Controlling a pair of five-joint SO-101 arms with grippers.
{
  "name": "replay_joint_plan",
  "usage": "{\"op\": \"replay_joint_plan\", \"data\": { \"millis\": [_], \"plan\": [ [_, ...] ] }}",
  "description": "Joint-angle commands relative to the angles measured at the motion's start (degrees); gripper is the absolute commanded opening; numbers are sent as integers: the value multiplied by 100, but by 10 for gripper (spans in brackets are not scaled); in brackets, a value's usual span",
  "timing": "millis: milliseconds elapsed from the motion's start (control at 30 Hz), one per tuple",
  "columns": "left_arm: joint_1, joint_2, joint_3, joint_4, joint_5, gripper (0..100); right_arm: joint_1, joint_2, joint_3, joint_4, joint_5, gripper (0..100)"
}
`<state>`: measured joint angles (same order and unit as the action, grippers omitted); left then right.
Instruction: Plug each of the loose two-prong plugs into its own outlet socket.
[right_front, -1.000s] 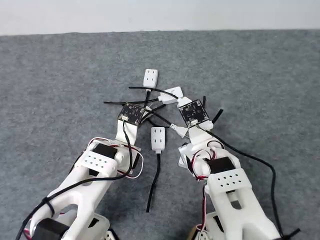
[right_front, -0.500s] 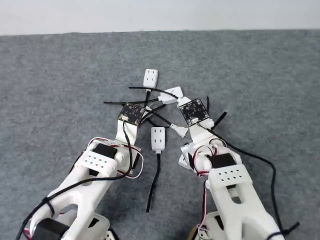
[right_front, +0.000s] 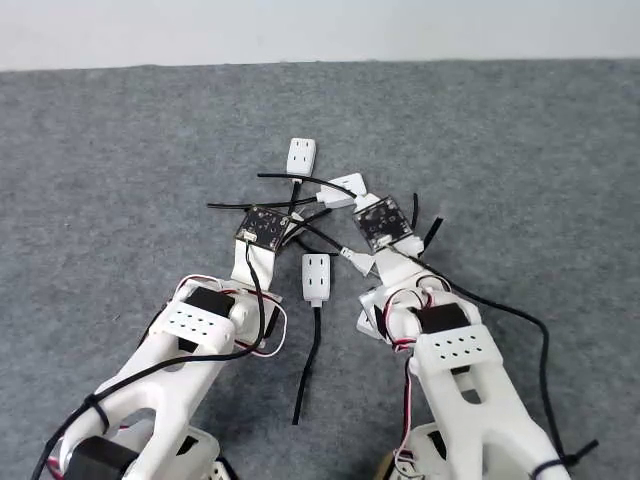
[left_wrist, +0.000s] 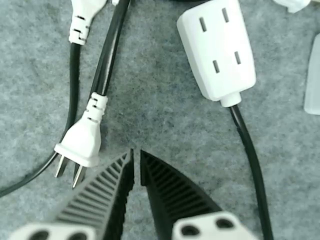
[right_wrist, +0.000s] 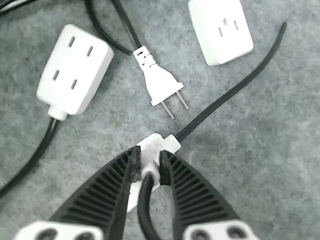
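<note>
Your right gripper (right_wrist: 149, 161) is pinched tight on a white held plug (right_wrist: 159, 144), one finger on each side of its body. A black cord (right_wrist: 235, 75) runs away from it across the grey carpet (right_wrist: 265, 150). Just ahead of those fingertips lies a free plug (right_wrist: 159, 86) with its two prongs bare and pointing back toward the gripper, in no socket. A small socket (right_wrist: 220, 27) lies face up a little farther off. From above, a double socket (right_front: 316, 277) lies flat between your two arms, slots up and open, with its own cord trailing back toward you. Another white socket (right_front: 301, 157) sits farther out on the carpet, beyond both wrists. Your left gripper (left_wrist: 136, 159) is pressed almost together with only a thin gap at the tips, and nothing is held in it. Just beside those tips a loose plug (left_wrist: 80, 145) lies on the carpet, apart from the fingers, prongs exposed and angled back toward the arm. The double socket is near but well clear of that plug.
</note>
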<state>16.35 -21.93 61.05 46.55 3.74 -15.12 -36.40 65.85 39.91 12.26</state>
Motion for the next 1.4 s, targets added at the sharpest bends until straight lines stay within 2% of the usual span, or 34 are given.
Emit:
{"op": "replay_joint_plan", "data": {
  "millis": [0,133,300,467,633,700,800,967,1067,1200,1367],
  "plan": [
    [35,-193,-92,-141,-35,15,-163,136,-343,409,-905,182],
    [9,-193,-57,-264,-35,15,-514,198,-1029,1349,-1943,326],
    [-9,-202,-66,-290,-35,15,-1015,207,-1336,1622,-3349,338],
    [-9,-220,-66,-290,-35,15,-1086,479,-1046,866,-3578,336],
    [-9,-220,-66,-290,-35,15,-1086,1596,-1055,207,-3569,333],
    [-9,-229,-66,-290,-35,15,-1068,2044,-1319,251,-3569,288],
    [-9,-229,-66,-273,-35,15,-875,2571,-1785,576,-3560,152],
    [-9,-229,-57,-273,-26,15,-426,2818,-2207,1033,-3059,6],
    [26,-229,-57,-264,-18,15,48,2466,-2198,1279,-3007,7],
    [35,-229,-101,-308,70,15,954,1429,-2198,1842,-2637,6],
    [378,-202,-400,-440,1037,16,2730,242,-2198,2404,-1829,6]
  ]
}}
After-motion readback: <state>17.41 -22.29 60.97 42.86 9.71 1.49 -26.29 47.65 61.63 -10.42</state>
